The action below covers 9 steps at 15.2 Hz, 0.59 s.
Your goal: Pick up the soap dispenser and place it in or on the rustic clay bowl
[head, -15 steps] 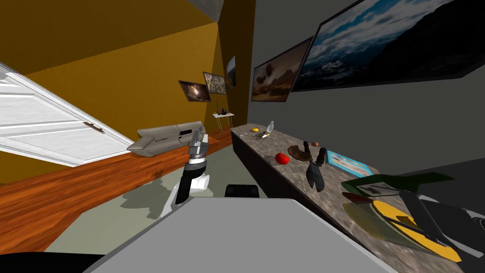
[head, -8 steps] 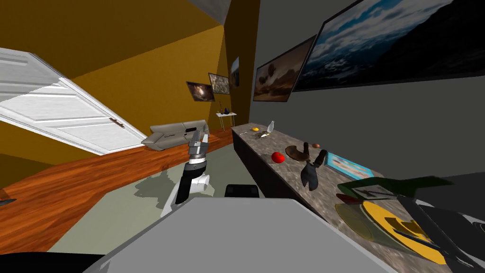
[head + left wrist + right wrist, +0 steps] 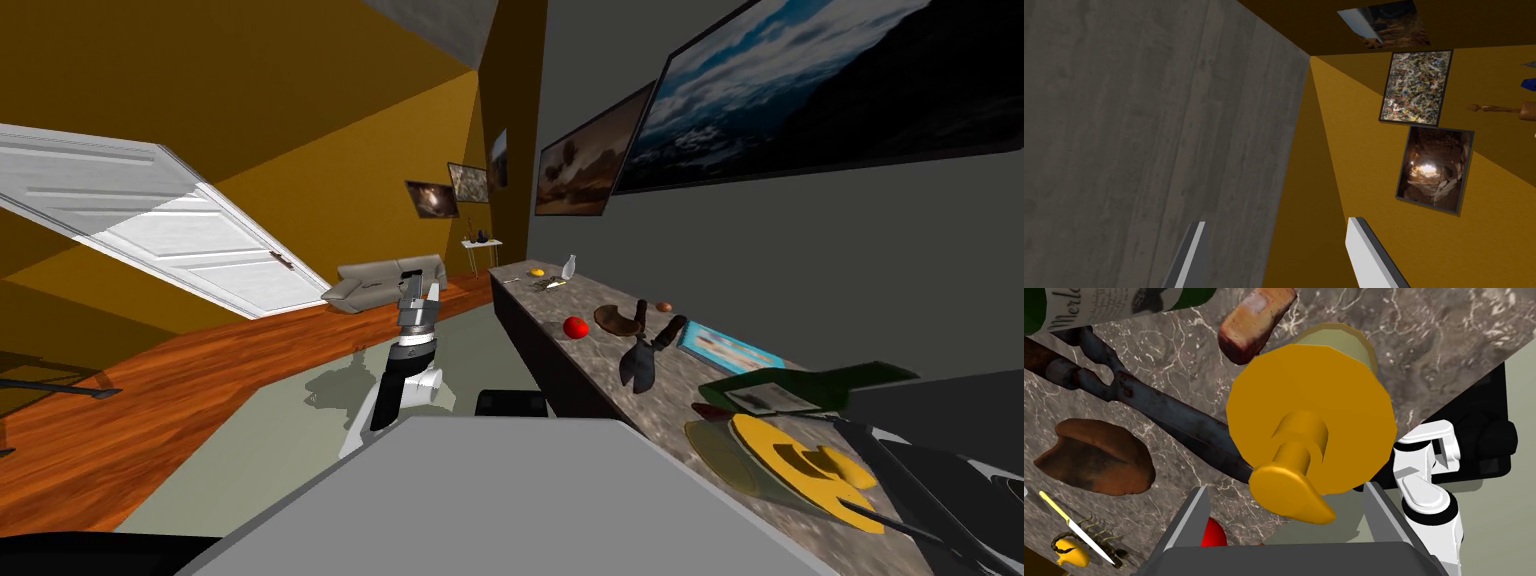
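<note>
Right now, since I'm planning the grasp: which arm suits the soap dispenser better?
Right. The right gripper is open above the soap dispenser, fingers flanking its pump. The left gripper points away, off the counter.

One soap dispenser [image 3: 1309,428], one brown bowl [image 3: 1094,458], one bottle [image 3: 1119,303]

Mustard wall [image 3: 300,130] here, grey wall [image 3: 800,270] carrying big pictures [image 3: 800,90], grey sofa [image 3: 385,280] on the wooden floor [image 3: 200,380], white door [image 3: 190,240] nearby.

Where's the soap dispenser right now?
In the right wrist view, the soap dispenser sits on the marble counter between the open right gripper's fingers, beside the shears.
</note>
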Motion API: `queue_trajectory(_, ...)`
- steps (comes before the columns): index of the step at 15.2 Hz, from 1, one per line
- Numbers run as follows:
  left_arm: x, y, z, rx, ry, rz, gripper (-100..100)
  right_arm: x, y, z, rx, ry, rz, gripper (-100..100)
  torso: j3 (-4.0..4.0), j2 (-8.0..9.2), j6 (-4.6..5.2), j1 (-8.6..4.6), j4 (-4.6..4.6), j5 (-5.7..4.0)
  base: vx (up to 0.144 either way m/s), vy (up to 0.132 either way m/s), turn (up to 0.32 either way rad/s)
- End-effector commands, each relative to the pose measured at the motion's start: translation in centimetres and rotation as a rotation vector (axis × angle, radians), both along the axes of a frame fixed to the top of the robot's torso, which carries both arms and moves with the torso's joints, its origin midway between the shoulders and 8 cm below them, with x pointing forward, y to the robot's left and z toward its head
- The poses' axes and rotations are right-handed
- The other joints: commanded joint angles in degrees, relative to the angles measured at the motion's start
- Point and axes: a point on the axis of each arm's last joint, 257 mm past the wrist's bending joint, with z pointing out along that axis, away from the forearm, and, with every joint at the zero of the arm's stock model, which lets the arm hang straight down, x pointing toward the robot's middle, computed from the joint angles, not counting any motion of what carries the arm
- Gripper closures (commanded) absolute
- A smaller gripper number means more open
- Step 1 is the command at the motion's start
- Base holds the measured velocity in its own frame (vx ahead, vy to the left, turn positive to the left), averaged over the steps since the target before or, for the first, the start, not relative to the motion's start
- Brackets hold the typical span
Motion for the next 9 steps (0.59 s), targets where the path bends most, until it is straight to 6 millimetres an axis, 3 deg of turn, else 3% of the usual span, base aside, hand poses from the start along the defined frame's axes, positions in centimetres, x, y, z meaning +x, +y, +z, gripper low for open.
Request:
queue_trajectory(1, 0.0, 0.0, 0.0, 0.0, 0.0, 0.0, 0, 0.0, 0.4, 0.7, 0.011, -0.005, 0.007, 100, 0.0, 0.0, 0.0, 0.0, 0.0, 0.0, -0.005, -0.012, -0.092)
queue_trajectory(2, 0.0, 0.0, 0.0, 0.0, 0.0, 0.0, 0, 0.0, 0.0, 0.2, 0.002, -0.004, 0.0, 100, 0.01, 0.02, 0.04, -0.06, 0.0, 0.01, -0.008, -0.017, -0.053)
queue_trajectory(3, 0.0, 0.0, 0.0, 0.0, 0.0, 0.0, 0, 1.3, -1.3, 1.4, -0.044, -0.061, 0.002, 100, 0.01, 0.02, 0.01, -0.11, 0.0, -0.02, 0.032, 0.039, 0.063)
queue_trajectory(9, 0.0, 0.0, 0.0, 0.0, 0.0, 0.0, 0, 3.8, -4.8, 4.5, -0.156, -0.197, -0.012, 100, -0.29, -0.53, -0.14, 0.28, -0.08, 0.17, 0.075, 0.077, 0.073)
